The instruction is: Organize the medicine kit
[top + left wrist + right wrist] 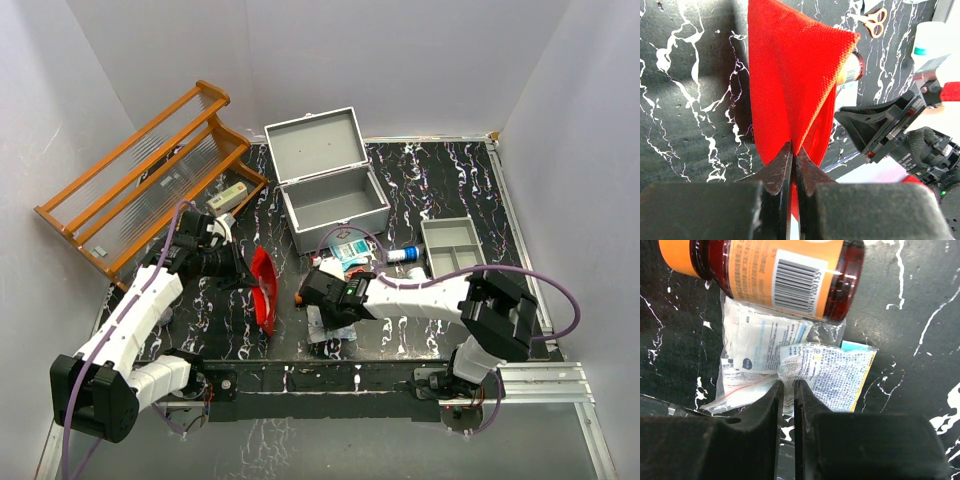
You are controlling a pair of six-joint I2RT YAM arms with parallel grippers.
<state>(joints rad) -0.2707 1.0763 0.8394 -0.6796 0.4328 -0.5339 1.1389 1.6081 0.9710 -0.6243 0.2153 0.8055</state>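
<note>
Clenched tight, the left pincer [792,150] pinches a fold of the red fabric pouch [790,75]. The right pincer [788,385] has its jaws nearly together at the edge of some clear sachets [825,372]. I cannot tell whether it has caught 1 of them. An amber pill bottle [775,275] lies just beyond those sachets.

Past the right pincer, and ahead and to the right of the left one, the medicine kit [345,222] stands open with its lid [315,140] tipped back. It looks stiff and much heavier than the loose items. Its smooth metal walls are likely to slip in a narrow grip. The rim of 1 side wall seems the best hold, since the lid handle is out of sight. A knock could probably drop the hinged lid.

Small packets crowd the gap between the right pincer and the kit. A grey divided tray [450,240] sits to that pincer's right, and a wooden rack [150,170] lies beyond the left pincer on its left. Bare table [420,180] shows beside the kit on the tray's side. White walls close in on 3 sides.
</note>
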